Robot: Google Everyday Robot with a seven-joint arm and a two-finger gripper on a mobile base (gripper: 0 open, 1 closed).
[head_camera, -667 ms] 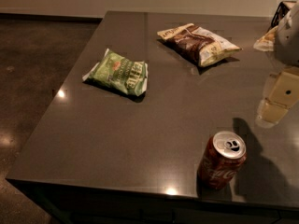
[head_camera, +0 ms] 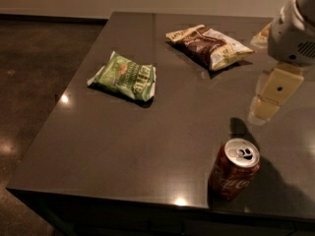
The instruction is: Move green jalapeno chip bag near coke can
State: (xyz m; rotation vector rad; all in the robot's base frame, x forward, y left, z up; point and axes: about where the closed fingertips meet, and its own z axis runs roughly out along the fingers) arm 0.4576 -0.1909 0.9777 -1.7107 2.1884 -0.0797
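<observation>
Gripper (head_camera: 266,108), open and empty, hangs near right edge behind can (head_camera: 235,169); swinging toward green bag (head_camera: 125,77) could topple can.

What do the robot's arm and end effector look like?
The end effector, at the right edge above the table and beyond the can, is a pale cream, blocky piece with a small dark dot on its face. Above it, the arm ends in a rounded light-grey housing with dark vent slots. No cables or lettering show.

Cream claw (head_camera: 264,109) near red coke can (head_camera: 235,174)
</observation>
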